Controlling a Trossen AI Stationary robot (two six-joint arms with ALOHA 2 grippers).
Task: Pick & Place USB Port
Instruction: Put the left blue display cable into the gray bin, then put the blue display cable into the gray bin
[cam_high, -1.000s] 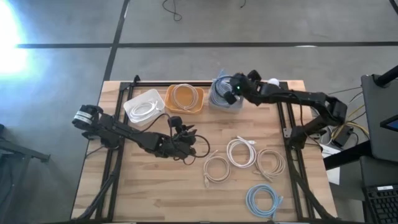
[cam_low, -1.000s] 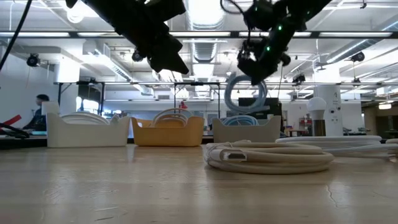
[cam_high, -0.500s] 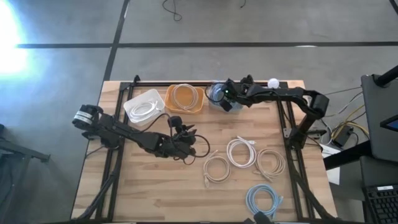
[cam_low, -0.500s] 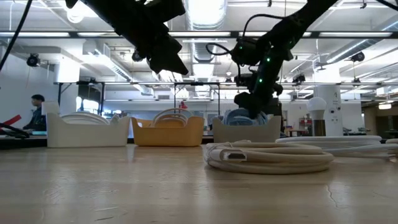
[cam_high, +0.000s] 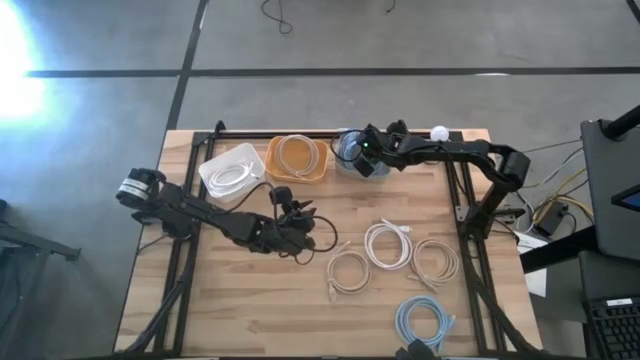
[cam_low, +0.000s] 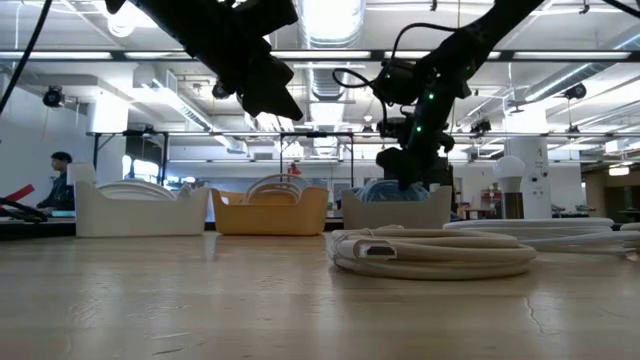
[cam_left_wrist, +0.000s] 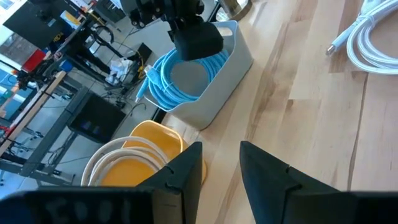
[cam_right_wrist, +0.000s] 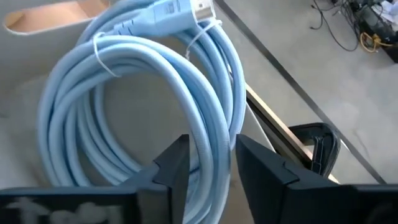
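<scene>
A light blue coiled cable (cam_right_wrist: 124, 81) lies inside the grey bin (cam_high: 345, 168) at the table's far edge; it shows in the left wrist view as a blue cable (cam_left_wrist: 168, 87) in that bin (cam_left_wrist: 233, 65). My right gripper (cam_high: 360, 153) reaches down into the bin, part open at the coil, and in the low view the right gripper (cam_low: 405, 182) dips behind the bin wall (cam_low: 395, 208). My left gripper (cam_high: 300, 225) hovers over the middle of the table, open and holding nothing. My right gripper has the blue coil's strands on one side of the loop (cam_right_wrist: 211, 155) between its two fingers, coming slanting down from the table's right. The fingers lie across the strands. The coil sits down inside the grey bin, its plug end (cam_right_wrist: 171, 12) lying on the far side of the loop.
An orange bin (cam_high: 297, 158) and a white bin (cam_high: 230, 172), each with a white cable, stand left of the grey one. Three white coils (cam_high: 388, 245), (cam_high: 348, 272), (cam_high: 436, 260) and a blue coil (cam_high: 422, 325) lie on the table's right near part.
My right gripper has moved down and a little toward the table's left, into the grey bin. The blue coil, which hung in the air above the bin a second ago, now rests inside it. For the last half second my right gripper has been opening.
</scene>
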